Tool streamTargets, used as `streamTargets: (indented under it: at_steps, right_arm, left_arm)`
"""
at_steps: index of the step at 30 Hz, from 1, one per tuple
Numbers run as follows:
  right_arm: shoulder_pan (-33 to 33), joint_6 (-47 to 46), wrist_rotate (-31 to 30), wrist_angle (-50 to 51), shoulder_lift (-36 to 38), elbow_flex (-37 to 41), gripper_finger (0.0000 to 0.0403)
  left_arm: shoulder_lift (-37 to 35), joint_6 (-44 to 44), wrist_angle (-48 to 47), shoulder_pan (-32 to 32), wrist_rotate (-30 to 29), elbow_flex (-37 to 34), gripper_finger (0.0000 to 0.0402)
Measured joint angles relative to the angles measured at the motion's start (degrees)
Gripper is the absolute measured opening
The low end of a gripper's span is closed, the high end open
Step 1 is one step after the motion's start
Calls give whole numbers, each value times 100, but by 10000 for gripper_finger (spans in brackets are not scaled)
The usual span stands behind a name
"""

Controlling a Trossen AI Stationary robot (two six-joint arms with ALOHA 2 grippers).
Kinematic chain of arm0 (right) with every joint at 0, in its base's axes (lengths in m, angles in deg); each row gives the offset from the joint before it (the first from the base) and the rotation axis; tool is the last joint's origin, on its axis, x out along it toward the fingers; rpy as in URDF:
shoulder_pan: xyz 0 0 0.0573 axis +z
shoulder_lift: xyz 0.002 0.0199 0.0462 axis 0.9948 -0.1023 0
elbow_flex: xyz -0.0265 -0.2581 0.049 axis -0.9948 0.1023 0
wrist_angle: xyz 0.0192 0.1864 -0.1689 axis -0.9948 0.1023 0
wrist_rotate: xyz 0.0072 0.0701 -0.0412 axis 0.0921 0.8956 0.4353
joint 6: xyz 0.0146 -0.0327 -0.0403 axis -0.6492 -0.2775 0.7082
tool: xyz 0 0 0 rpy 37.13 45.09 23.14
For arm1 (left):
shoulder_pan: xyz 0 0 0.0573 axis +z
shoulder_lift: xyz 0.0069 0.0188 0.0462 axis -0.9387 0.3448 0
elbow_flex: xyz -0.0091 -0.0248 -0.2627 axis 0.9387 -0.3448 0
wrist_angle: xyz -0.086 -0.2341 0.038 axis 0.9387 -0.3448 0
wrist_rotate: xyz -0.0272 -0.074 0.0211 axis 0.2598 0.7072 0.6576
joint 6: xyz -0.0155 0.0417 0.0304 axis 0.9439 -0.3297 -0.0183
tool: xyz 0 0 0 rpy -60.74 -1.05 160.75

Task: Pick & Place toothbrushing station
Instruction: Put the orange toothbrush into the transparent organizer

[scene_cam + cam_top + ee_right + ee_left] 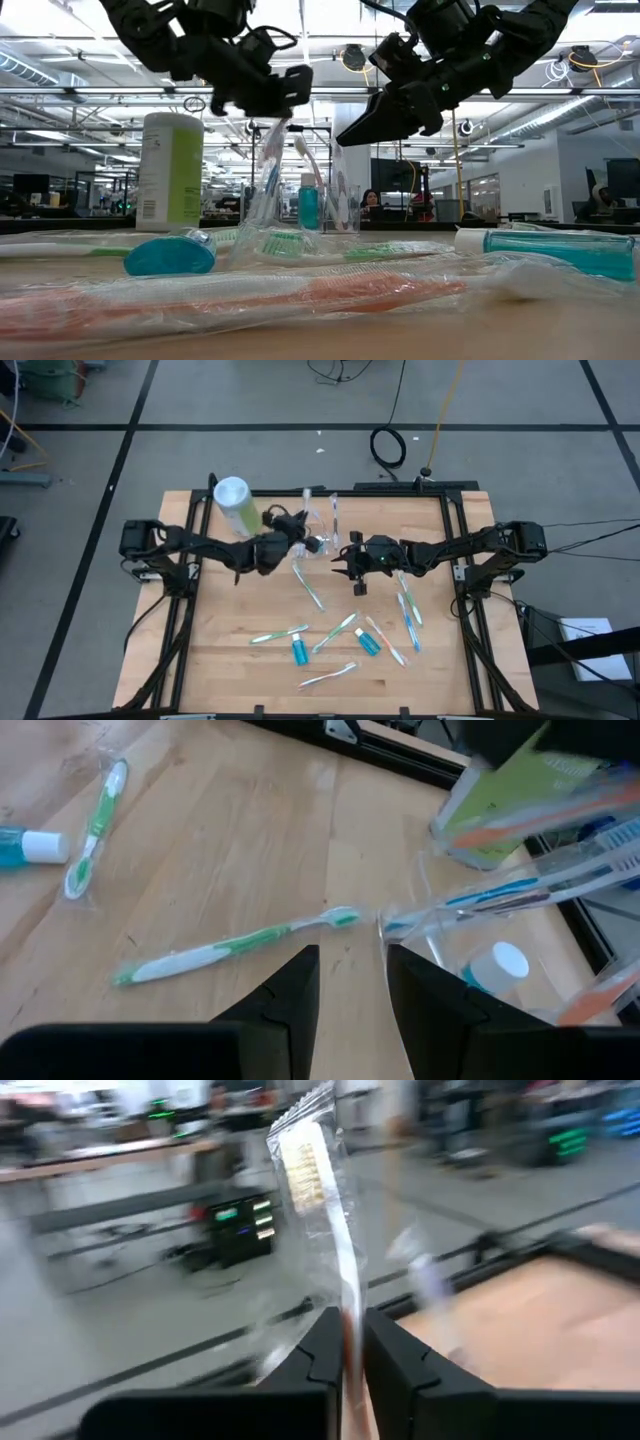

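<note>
Fingers of my left gripper (348, 1355) pinch a wrapped white toothbrush (318, 1210), lifted above the desk (230, 650) beside the clear holder (322, 520) near the desk's far edge. My right gripper (348, 982) hovers just beside the holder, fingers apart, grasping nothing. A green toothbrush (235, 943) lies below it. More wrapped brushes and small blue tubes (298, 650) lie scattered toward the near edge. The green canister (234, 503) stands behind my left arm.

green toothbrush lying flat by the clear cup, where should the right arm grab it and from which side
Probably mid-handle of the green toothbrush, coming straight down from above. It lies flat in its wrapper on the table, with its head almost touching the clear cup, so the middle gives the right end effector room away from the cup.
</note>
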Motion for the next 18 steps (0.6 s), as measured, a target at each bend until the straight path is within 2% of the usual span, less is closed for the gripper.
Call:
streamTargets:
  at_steps: [3,5,13,18]
  right_arm:
    - [0,0,0,-46,0,0,110]
    - [0,0,0,-39,0,0,110]
    - [-2,39,0,-225,0,0,110]
    - [-2,155,0,-388,0,0,110]
  left_arm:
    - [9,415,-574,-244,-1186,0,32]
    - [1,785,-717,-343,-1721,0,32]
    - [400,2045,-819,-156,-2126,0,14]
    - [582,2018,-575,50,-2043,0,27]
